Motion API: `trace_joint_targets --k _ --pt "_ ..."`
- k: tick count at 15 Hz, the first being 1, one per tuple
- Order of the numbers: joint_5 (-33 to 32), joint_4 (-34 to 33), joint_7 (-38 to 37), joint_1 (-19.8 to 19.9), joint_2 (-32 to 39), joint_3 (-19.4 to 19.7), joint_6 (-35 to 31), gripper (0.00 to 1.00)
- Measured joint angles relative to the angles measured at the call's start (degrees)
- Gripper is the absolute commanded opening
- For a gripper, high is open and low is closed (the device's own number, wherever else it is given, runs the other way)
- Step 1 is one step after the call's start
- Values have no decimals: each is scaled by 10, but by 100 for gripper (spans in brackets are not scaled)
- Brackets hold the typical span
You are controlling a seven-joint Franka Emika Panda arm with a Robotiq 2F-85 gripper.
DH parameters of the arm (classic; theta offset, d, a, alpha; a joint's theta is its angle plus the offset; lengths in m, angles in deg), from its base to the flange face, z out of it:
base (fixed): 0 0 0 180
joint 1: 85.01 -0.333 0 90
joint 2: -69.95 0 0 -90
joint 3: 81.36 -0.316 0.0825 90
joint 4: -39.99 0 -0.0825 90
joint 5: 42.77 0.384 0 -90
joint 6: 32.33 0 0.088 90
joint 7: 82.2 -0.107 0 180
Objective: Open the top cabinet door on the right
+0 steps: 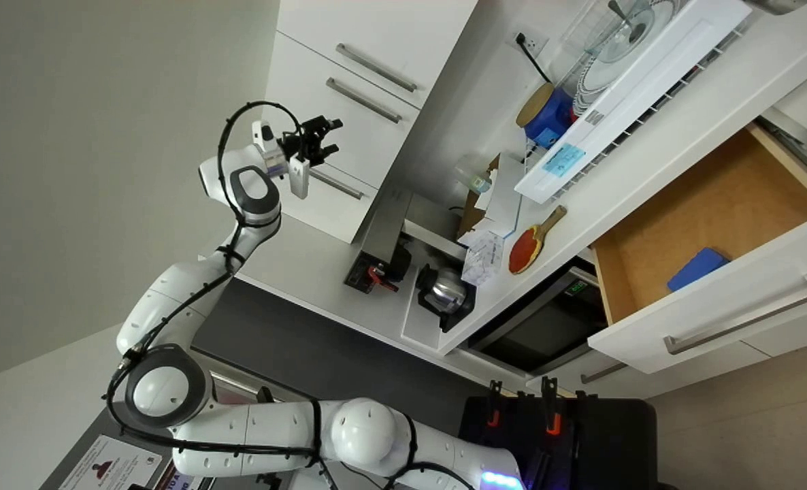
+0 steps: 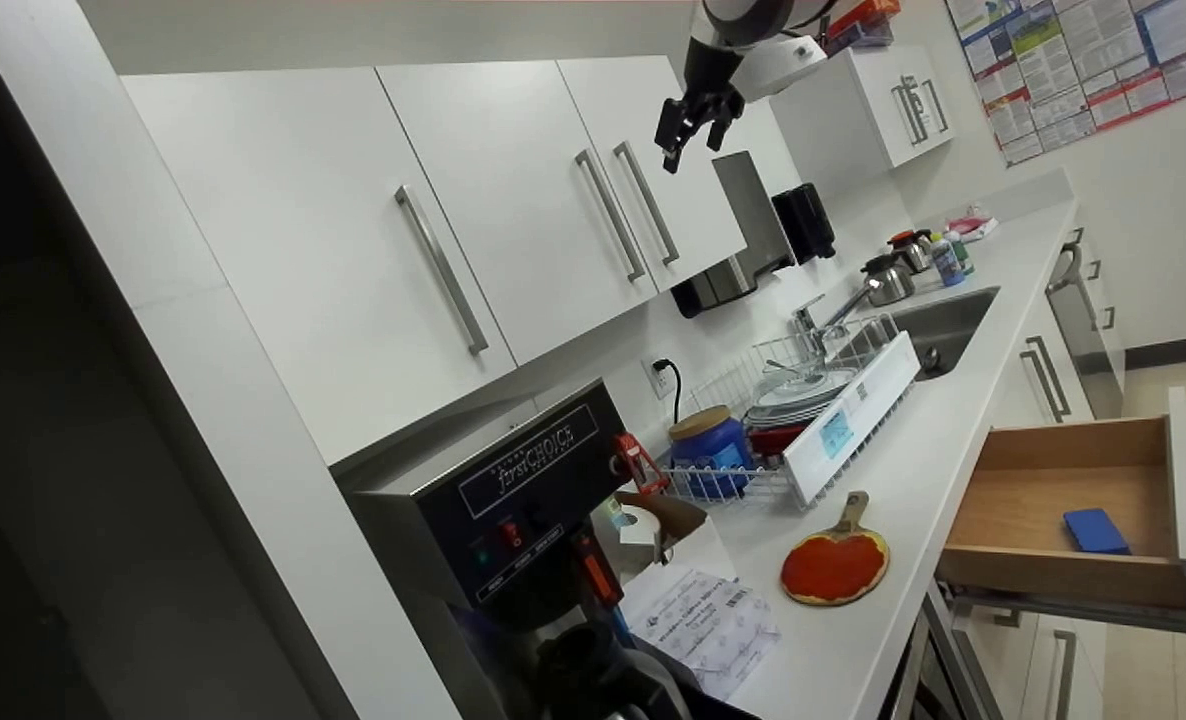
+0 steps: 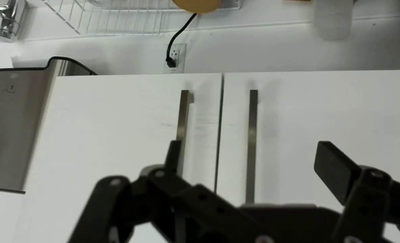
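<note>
Before one hand (image 3: 250,157), two closed cabinet doors (image 3: 122,125)

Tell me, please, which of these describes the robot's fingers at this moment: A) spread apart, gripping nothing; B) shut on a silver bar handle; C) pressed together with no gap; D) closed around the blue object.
A: in the wrist view the fingers stand wide apart with nothing clamped between them, while the blue object lies in the pulled-out drawer.
</note>
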Motion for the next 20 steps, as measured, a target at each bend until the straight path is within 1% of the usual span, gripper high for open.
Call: trace_joint_targets --k 2,5,9,13,16,20 --pt "16 -20 16 -2 42 20 -34 100" --pt "68 -71 70 -9 113 43 -57 100" --pt "154 -152 136 -16 189 64 -59 100" --pt "229 -211 203 -14 233 68 -55 100" --pt "255 -237 227 -8 255 68 -55 100" --pt "255 -245 228 -7 267 68 -55 100"
